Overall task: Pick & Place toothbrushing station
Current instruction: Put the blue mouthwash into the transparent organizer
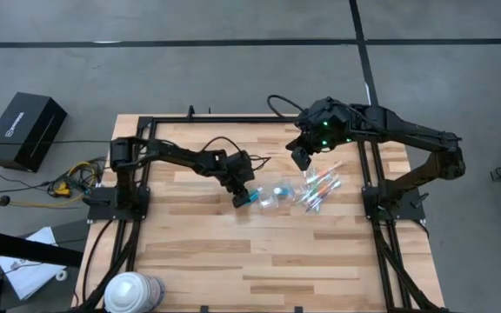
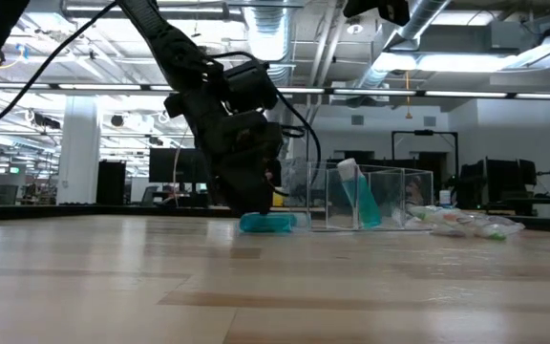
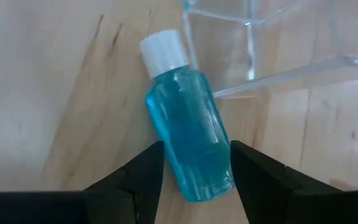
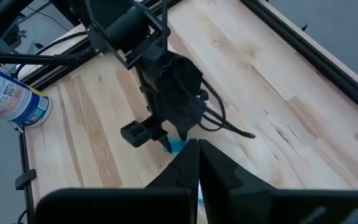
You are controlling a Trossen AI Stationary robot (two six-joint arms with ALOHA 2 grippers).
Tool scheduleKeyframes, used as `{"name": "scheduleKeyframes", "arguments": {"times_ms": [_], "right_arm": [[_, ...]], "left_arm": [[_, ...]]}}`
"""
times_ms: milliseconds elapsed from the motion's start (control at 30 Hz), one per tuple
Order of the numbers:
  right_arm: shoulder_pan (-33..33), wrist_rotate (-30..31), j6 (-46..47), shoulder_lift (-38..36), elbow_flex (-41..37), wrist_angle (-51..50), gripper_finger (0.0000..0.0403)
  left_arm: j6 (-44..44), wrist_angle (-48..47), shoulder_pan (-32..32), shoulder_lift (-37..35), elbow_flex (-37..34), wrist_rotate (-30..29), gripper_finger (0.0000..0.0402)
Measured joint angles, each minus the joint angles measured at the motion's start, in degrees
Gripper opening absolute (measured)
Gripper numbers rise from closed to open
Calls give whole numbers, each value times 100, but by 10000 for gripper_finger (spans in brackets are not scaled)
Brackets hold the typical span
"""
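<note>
A short blue bottle with a white cap (image 3: pixel 188 134) lies on its side on the wooden table, its cap end next to the see-through plastic cup (image 1: pixel 277 193). Inside the cup a blue-green tube with a white end (image 2: pixel 356 196) stands tilted. Several pastel toothbrushes (image 1: pixel 320 187) lie in a loose heap to the right of the cup. My left gripper (image 3: pixel 196 149) is low over the bottle and open, one finger on each side of the bottle's bottom half. My right gripper (image 1: pixel 301 158) hangs shut, high above the table's far right part, and holds nothing. My left gripper has its two fingers (image 3: pixel 138 180) on either side of the bottle's bottom half (image 3: pixel 194 168), slanting down from the table's left. Whether they touch the bottle's sides I cannot tell. The bottle lies flat on the table.
A big white-and-blue tub (image 1: pixel 133 291) stands at the table's near left corner. Black frame rails (image 1: pixel 233 119) run along the table's edges. A black box (image 1: pixel 26 130) sits on the floor to the left. Bare wood (image 1: pixel 285 252) stretches toward the near edge.
</note>
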Motion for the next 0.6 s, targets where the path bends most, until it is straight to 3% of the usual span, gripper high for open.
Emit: {"name": "scheduleKeyframes", "arguments": {"times_ms": [367, 600], "right_arm": [[1, -149, -55, 0, 0, 2, 0], [2, -149, -122, 0, 0, 2, 0]], "left_arm": [[-161, 39, 7, 122, 1, 1, 168], [-328, 54, 22, 136, -5, 58, 89]]}}
